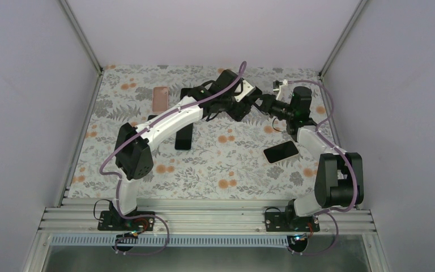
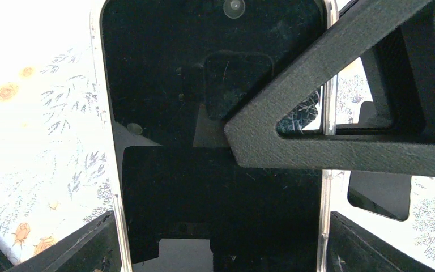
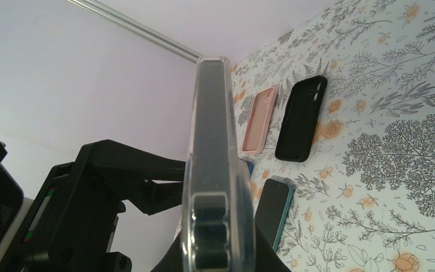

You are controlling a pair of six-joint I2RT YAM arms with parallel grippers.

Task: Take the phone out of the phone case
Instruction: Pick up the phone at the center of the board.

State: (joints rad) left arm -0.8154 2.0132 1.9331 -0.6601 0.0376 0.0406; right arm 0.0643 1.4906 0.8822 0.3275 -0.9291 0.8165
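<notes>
The phone (image 2: pixel 204 113), dark screen up, sits in a clear phone case (image 2: pixel 115 198) and is held in the air over the back middle of the table. My left gripper (image 2: pixel 221 246) spans its width, one finger (image 2: pixel 90 249) against each long clear edge. In the top view the left gripper (image 1: pixel 239 107) and right gripper (image 1: pixel 263 105) meet there. The right gripper's finger (image 2: pixel 328 147) lies across the screen at the case's right rim. In the right wrist view the case (image 3: pixel 215 141) stands edge-on, with my right gripper (image 3: pixel 218 258) shut on its near end.
A pink case (image 1: pixel 160 99) and a black case (image 3: pixel 301 119) lie at the back left of the flowered cloth. A teal-edged phone (image 3: pixel 273 211) lies nearer the middle, and another dark phone (image 1: pixel 281 151) by the right arm. Walls enclose the table on three sides.
</notes>
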